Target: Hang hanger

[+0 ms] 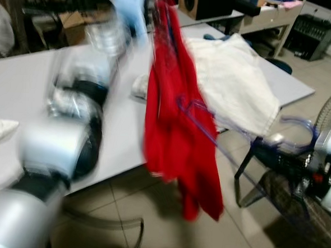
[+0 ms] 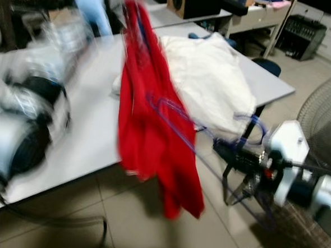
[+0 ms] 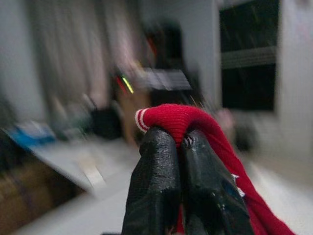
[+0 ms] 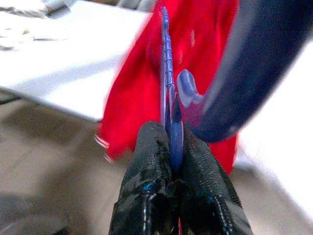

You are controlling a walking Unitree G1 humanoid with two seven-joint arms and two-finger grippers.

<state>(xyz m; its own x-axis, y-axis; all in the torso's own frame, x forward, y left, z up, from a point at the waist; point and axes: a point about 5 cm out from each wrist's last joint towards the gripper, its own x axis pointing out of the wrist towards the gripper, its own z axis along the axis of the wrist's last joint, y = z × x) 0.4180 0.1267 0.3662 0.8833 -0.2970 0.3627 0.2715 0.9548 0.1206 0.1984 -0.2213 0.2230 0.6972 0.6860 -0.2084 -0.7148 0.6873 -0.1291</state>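
Here, the left gripper (image 3: 180, 142) pinched a fold of the red garment (image 1: 173, 130) between its pressed-together fingers, holding it raised so it hung down in front of the grey table (image 1: 21, 92). The right gripper (image 4: 168, 147) was clamped on the translucent blue hanger (image 2: 177, 122), whose frame reached in front of the red cloth. A white garment (image 1: 235, 83) lay spread on the table behind.
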